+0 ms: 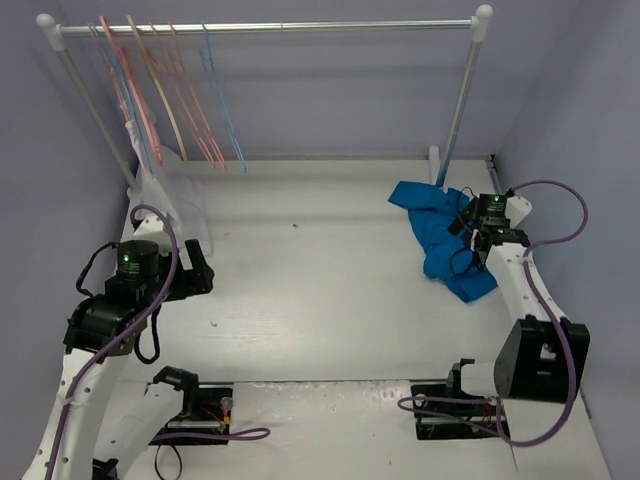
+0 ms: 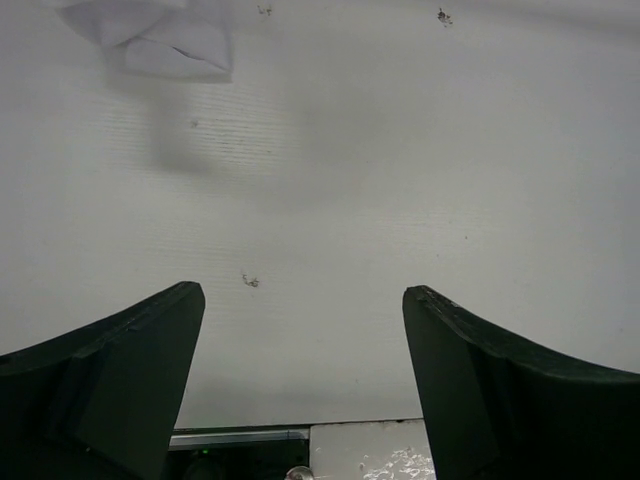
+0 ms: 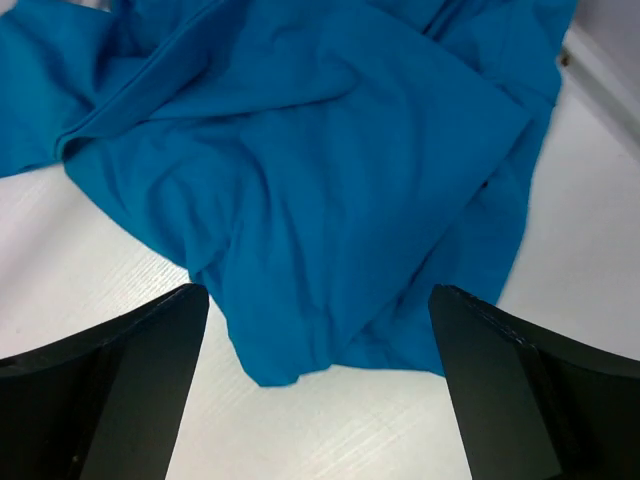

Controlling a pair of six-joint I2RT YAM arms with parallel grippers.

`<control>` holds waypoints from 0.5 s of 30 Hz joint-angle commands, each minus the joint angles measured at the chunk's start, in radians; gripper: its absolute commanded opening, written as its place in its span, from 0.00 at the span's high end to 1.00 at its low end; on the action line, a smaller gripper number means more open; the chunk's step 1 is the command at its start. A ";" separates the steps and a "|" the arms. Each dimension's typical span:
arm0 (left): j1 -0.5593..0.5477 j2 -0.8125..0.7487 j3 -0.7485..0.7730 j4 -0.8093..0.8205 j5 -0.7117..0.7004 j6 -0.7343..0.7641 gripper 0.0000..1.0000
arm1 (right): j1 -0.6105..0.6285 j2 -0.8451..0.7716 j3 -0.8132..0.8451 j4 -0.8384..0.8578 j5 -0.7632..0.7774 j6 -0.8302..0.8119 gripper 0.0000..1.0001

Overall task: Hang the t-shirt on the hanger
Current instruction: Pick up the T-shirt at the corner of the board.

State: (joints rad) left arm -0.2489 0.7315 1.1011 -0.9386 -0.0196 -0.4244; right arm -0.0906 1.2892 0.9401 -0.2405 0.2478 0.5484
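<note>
t-shirt (image 3: pixel 330 170): crumpled on the worktop (image 1: pixel 320 290), far right.
right end effector (image 3: pixel 318 300): released, empty, over it.
left end effector (image 2: pixel 303 295): released, empty.
handling: soft, light, floppy; pinch a bunched fold.
hanger (image 1: pixel 224 100): on the rail (image 1: pixel 300 25), well apart from the t-shirt.

The t-shirt (image 3: pixel 330 170) is soft, matt blue cloth, creased and folded on itself. The table (image 2: pixel 420 180) is a smooth, matt white board with a fine ribbed grain and a few dark specks. The rail (image 1: pixel 280 25) is bright, glossy metal, while the fingers (image 3: pixel 110 390) of the right gripper (image 3: pixel 318 295) look like dark, dull plastic.
</note>
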 commanded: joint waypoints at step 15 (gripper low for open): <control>-0.010 -0.040 0.002 0.020 0.089 -0.033 0.18 | -0.106 0.371 -0.006 0.205 -0.039 0.144 0.29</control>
State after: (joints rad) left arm -0.2523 0.6815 1.0859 -0.9455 0.0601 -0.4496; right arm -0.1955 1.6524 0.9268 -0.0875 0.1928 0.6659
